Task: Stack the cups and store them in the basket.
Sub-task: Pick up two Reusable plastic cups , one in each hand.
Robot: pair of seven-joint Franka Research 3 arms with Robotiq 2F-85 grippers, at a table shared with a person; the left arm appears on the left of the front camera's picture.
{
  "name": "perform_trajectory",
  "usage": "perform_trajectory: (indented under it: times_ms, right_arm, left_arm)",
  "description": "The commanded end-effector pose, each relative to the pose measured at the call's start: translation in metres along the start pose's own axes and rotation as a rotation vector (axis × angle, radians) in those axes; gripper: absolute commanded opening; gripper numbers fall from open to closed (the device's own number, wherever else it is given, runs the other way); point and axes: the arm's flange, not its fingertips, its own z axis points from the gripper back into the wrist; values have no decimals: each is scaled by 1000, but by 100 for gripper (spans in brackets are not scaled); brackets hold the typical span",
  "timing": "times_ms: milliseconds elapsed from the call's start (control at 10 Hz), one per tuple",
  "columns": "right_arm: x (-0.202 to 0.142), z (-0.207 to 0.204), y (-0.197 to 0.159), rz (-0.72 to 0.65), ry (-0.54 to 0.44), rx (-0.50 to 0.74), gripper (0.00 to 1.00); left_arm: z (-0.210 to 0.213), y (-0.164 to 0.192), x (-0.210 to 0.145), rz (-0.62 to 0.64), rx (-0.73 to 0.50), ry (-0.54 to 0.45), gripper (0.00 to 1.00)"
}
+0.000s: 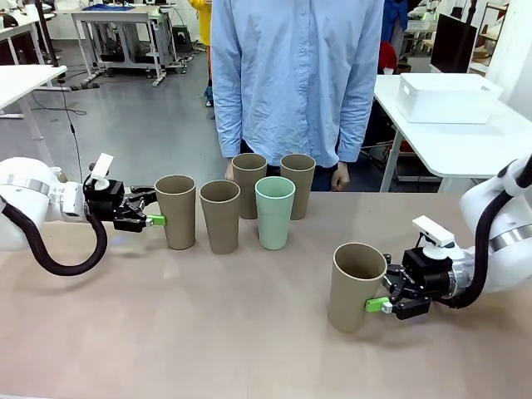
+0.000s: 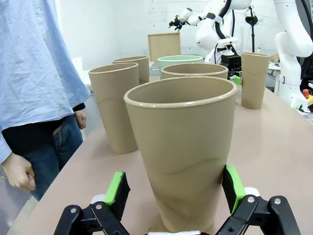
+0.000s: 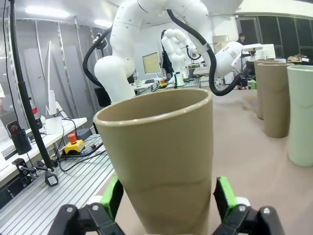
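A tan desk is spread across the front view, and a person in a light blue shirt is seen standing at its far edge, one hand hanging down by the edge. The left arm is stretched in low over the desk from the left, and the right arm is bent in from the right. The basket is set on a white side table behind the desk to the right, well apart from every cup.

Six cups are stood upright on the desk, none stacked. Five are grouped near the person: two tan ones at the back, and in front of them a tan cup flanked by the mint cup and the leftmost tan cup. The sixth tan cup is placed alone, nearer the robot on the right.

The left jaws are held open around the leftmost cup low on its wall; a gap is seen between the cup and one green pad, while the other pad is just beside the wall. The right jaws are likewise spread around the lone cup, low down; a thin gap is seen at one pad, and the other pad is right at the wall.
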Motion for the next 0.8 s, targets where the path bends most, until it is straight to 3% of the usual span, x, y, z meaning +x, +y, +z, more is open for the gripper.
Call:
perform_trajectory:
  times_ms: [0, 700]
  right_arm:
    - [-3, -10, -3, 21, 7, -12, 100]
    - [-9, -24, -8, 26, 7, 13, 100]
  left_arm:
    - [-7, 8, 2, 24, 7, -35, 100]
    - [-27, -2, -3, 65, -57, -37, 100]
